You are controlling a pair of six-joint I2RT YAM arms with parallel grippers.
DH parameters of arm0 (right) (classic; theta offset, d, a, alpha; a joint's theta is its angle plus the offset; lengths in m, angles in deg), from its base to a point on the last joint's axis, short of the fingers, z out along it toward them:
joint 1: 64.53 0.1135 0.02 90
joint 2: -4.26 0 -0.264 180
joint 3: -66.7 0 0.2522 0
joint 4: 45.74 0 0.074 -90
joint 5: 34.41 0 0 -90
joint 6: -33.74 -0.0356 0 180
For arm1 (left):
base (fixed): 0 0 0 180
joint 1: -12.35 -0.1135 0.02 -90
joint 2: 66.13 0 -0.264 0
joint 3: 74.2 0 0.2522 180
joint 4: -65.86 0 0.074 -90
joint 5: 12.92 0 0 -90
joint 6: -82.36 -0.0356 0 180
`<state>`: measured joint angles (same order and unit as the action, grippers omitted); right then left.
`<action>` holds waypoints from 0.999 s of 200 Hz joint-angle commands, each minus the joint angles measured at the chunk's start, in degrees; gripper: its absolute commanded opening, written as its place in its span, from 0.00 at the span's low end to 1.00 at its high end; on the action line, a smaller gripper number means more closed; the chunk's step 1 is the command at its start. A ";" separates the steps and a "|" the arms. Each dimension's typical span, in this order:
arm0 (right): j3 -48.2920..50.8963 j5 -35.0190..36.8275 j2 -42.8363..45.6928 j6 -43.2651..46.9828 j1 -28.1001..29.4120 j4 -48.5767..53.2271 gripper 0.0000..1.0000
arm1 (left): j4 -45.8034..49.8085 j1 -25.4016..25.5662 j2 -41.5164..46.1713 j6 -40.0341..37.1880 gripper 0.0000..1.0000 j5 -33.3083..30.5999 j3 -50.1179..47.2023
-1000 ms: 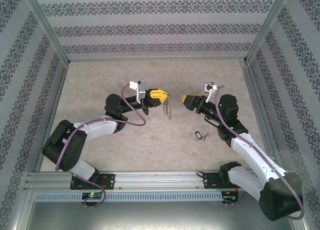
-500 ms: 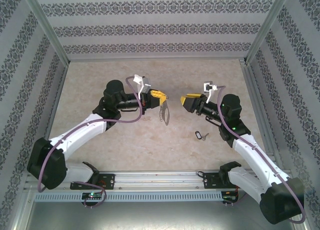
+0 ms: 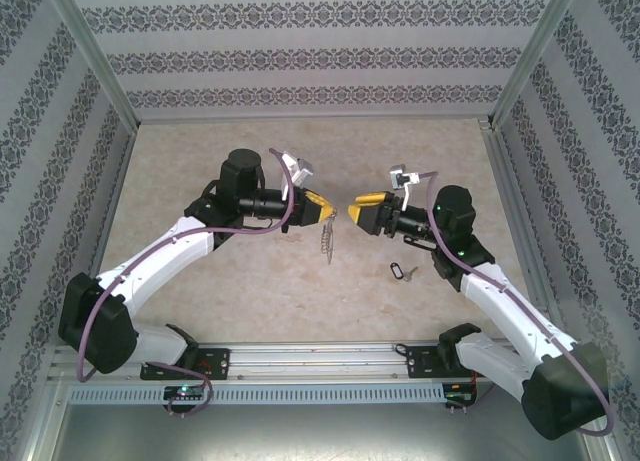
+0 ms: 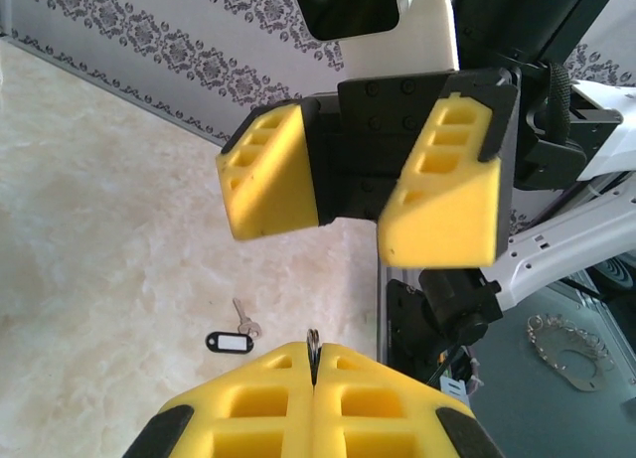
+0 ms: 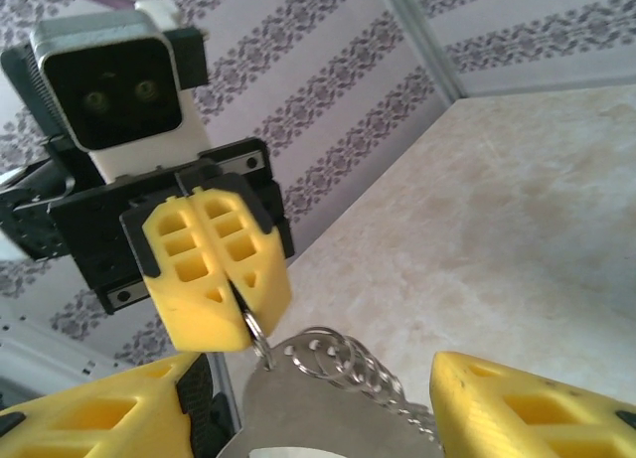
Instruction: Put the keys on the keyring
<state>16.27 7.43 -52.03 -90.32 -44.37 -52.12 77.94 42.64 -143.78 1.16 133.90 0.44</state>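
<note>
The keyring (image 3: 328, 239) hangs with its long axis straight down from the left pincer (image 3: 331, 214), which is clamped shut on its top loop, above the middle of the tabletop (image 3: 180, 151); the right pincer (image 3: 356, 213) faces it tip to tip, just beside, jaws apart and empty; the key (image 3: 400, 271) lies flat on the tabletop below the right arm, well apart from the left; judgement: the right arm is better placed to fetch it.

I am counting two yellow-padded grippers, left gripper (image 3: 331, 213) and right gripper (image 3: 357, 214); one thin silver metal keyring (image 3: 328, 239); one small silver metal key (image 3: 399, 271).
</note>
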 commanded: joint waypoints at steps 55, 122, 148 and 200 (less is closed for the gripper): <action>-2.93 -2.12 -3.99 2.04 4.02 -5.26 0.49 | -3.64 -0.12 1.15 0.91 0.00 1.81 -0.96; -3.39 -1.96 -5.54 2.24 5.59 -6.26 0.38 | -6.02 -0.14 1.63 1.69 0.00 1.46 -1.99; -3.41 -1.96 -6.02 1.96 5.85 -6.98 0.31 | -6.28 -0.11 1.86 1.89 0.00 1.54 -2.17; -3.58 -2.81 -6.29 2.09 6.21 -6.99 0.18 | -6.82 -0.13 2.23 2.00 0.00 1.20 -2.35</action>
<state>14.35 6.38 -58.11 -89.05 -38.86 -57.00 74.45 42.61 -143.64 2.34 134.03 -1.61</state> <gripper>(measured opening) 0.176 0.066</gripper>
